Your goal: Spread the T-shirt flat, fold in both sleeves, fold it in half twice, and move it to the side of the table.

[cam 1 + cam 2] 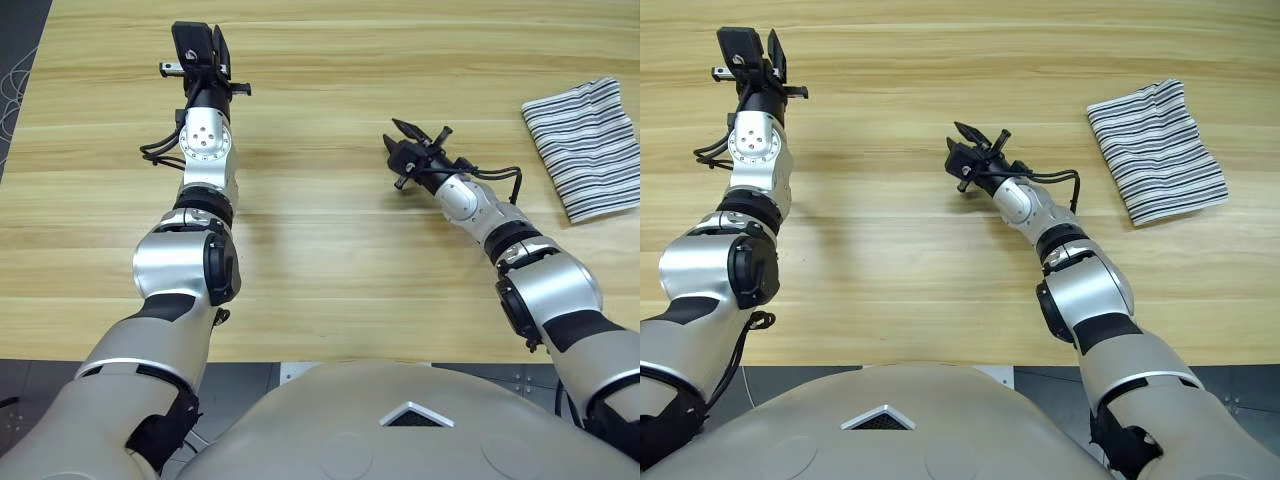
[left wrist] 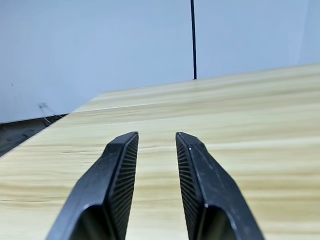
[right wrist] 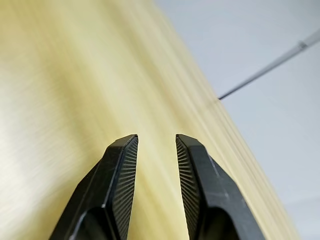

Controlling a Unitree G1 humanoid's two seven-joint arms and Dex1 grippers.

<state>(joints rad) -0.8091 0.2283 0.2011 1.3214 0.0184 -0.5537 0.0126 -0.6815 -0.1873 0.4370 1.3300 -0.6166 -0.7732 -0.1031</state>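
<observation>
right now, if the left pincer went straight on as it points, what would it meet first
Probably nothing: the left pincer points along the table toward its far edge, and the way looks free; height unclear.

The left arm [image 1: 186, 262] and right arm [image 1: 548, 285] wear smooth silver shells, bulbous at the elbows, split by black joint bands. A round silver wrist disc [image 1: 205, 140] shows small screws. Thin black cables [image 1: 153, 150] loop beside each wrist. The left pincer [image 2: 156, 136] and right pincer [image 3: 156, 136] are black, with finely ribbed inner faces
</observation>
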